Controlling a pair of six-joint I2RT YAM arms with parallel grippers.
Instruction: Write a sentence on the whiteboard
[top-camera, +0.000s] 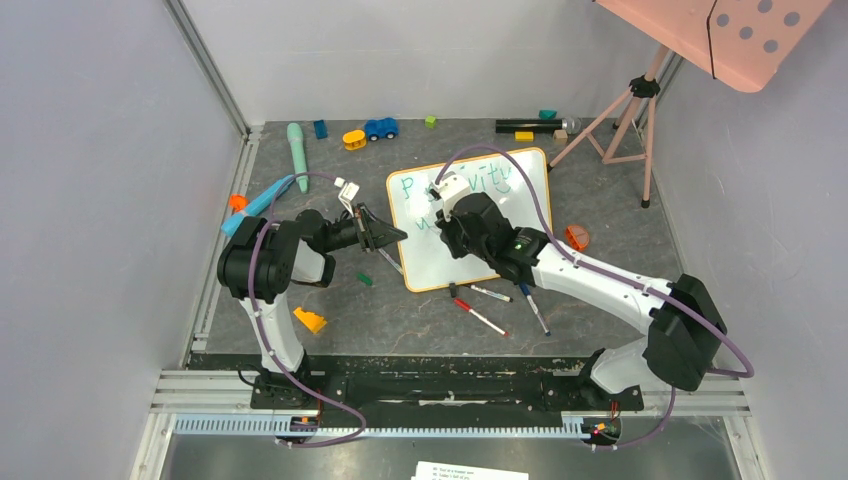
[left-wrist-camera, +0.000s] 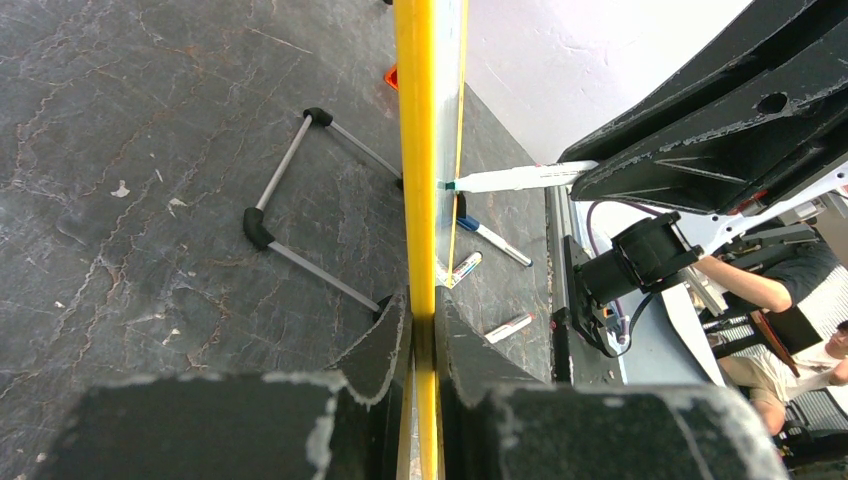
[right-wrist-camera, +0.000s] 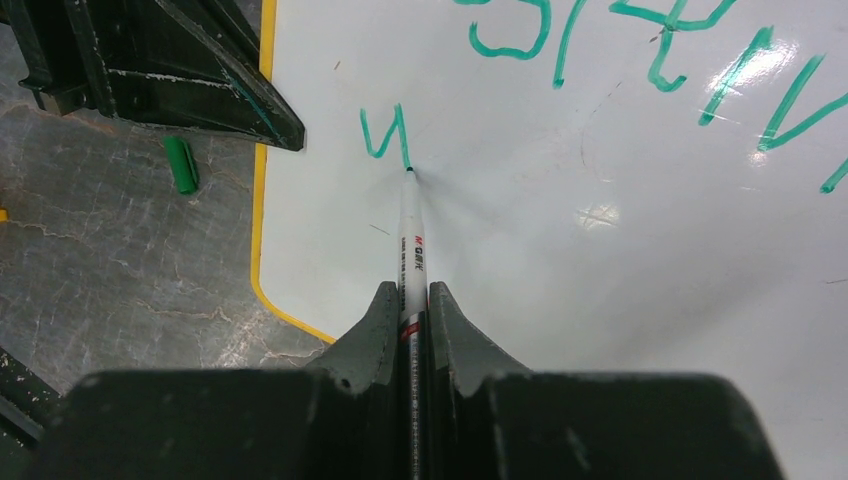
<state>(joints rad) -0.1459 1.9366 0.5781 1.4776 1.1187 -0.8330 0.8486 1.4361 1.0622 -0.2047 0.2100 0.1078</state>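
Note:
The whiteboard (top-camera: 520, 205) with its orange-yellow frame lies mid-table, propped up at an angle. My left gripper (top-camera: 395, 237) is shut on its left edge; the left wrist view shows both fingers clamped on the yellow frame (left-wrist-camera: 415, 150). My right gripper (top-camera: 443, 222) is over the board, shut on a white marker (right-wrist-camera: 412, 240). The marker tip touches the board (right-wrist-camera: 620, 300) at the end of a short teal stroke (right-wrist-camera: 385, 135) that starts the second line. The sentence's first line (top-camera: 487, 180) is teal, and my right arm hides part of it. The marker also shows in the left wrist view (left-wrist-camera: 510, 178).
Loose markers (top-camera: 480, 317) (top-camera: 533, 305) lie in front of the board. There is a green cap (top-camera: 364, 279) and an orange wedge (top-camera: 309, 320) near my left arm. Toys, among them a blue car (top-camera: 381, 128), line the back. A tripod (top-camera: 630, 120) stands back right. The board's wire stand (left-wrist-camera: 300, 190) rests on the table.

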